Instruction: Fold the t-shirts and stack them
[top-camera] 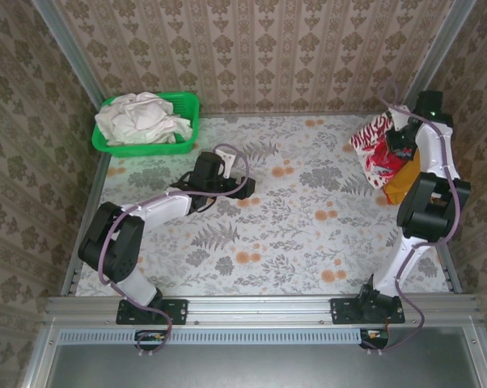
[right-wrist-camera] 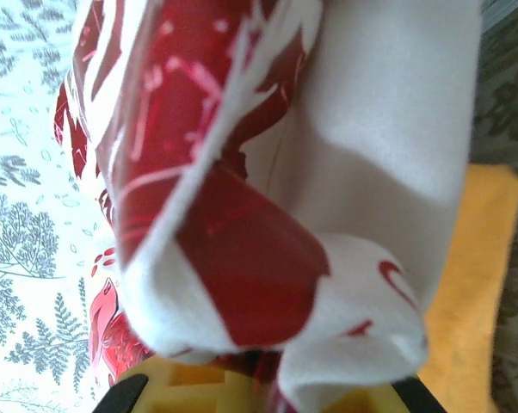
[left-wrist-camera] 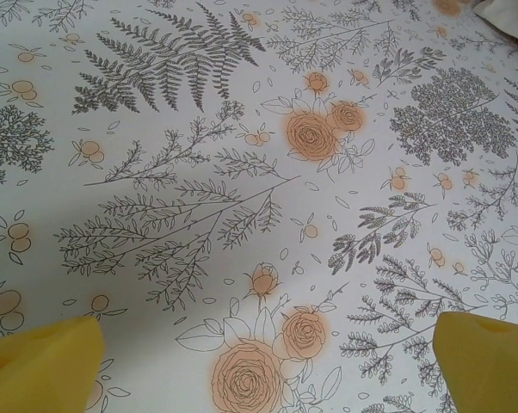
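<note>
- Step judged: pick-up of the printed t-shirt (top-camera: 375,149), at the far right, partly over the orange t-shirt (top-camera: 399,187).
- The right gripper (right-wrist-camera: 268,391) is clamped on its bunched cloth; the left gripper (left-wrist-camera: 268,361) is held wide apart, empty, above bare table (top-camera: 308,242).
- The off-white t-shirts (top-camera: 142,120) are heaped in the green basket (top-camera: 187,101), far left.
- Next, as judged: the shirt must be drawn to open table and spread flat.
- The pinch point is cut off; collar and sleeves cannot be made out.
</note>
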